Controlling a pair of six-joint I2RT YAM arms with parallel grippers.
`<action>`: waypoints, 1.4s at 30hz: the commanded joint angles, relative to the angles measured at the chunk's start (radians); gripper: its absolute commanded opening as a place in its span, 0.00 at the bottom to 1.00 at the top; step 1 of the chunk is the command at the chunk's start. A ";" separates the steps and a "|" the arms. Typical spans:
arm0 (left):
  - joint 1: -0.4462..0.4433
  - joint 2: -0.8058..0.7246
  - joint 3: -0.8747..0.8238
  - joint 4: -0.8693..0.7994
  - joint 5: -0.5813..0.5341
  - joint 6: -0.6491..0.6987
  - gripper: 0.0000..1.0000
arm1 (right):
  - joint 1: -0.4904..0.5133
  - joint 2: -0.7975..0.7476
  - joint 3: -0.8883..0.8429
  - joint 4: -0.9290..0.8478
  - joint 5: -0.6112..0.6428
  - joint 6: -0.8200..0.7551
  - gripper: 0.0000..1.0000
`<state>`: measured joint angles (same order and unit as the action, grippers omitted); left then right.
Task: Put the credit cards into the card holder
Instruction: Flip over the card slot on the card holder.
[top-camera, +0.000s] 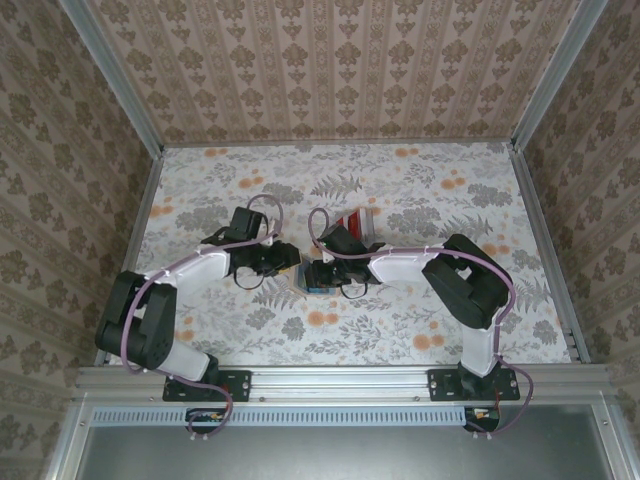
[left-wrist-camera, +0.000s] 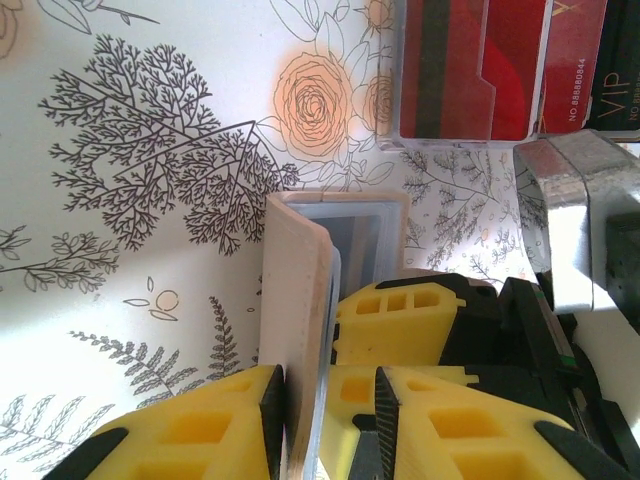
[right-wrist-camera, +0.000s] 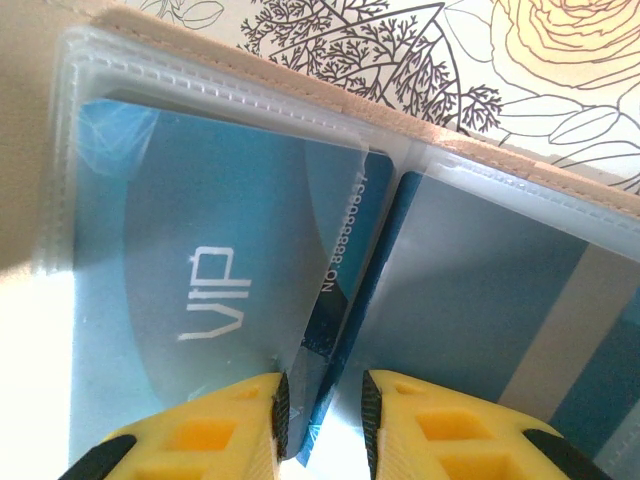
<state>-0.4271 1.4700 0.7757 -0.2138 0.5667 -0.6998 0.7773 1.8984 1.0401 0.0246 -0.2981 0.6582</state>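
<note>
The tan card holder (top-camera: 303, 283) lies open mid-table between both grippers. In the left wrist view its tan flap (left-wrist-camera: 295, 290) stands on edge between the fingers of my left gripper (left-wrist-camera: 328, 385), touching the left pad with a gap to the right pad. My left gripper (top-camera: 278, 262) is open. In the right wrist view a blue VIP card (right-wrist-camera: 200, 250) sits in the holder's clear pocket (right-wrist-camera: 120, 110). Its near edge lies between the fingers of my open right gripper (right-wrist-camera: 323, 385), against the left pad. Red cards (left-wrist-camera: 500, 70) lie in a clear tray.
The clear tray (top-camera: 358, 222) with the red cards stands just behind the right gripper (top-camera: 318, 272). A dark VIP card (left-wrist-camera: 620, 90) lies at its right side. Patterned walls close in the floral table (top-camera: 450, 320) on three sides.
</note>
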 joint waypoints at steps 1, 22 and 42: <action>-0.009 -0.025 0.030 -0.041 -0.005 0.029 0.32 | 0.006 0.049 -0.005 -0.044 0.017 0.000 0.31; -0.023 -0.041 0.082 -0.156 -0.112 0.064 0.00 | 0.004 0.012 -0.027 -0.020 0.000 0.002 0.32; -0.055 -0.130 0.100 -0.326 -0.314 0.141 0.00 | 0.001 -0.061 -0.023 0.178 -0.135 0.056 0.40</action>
<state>-0.4831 1.3640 0.8452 -0.4934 0.3004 -0.5968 0.7769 1.8500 0.9977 0.1459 -0.3943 0.6937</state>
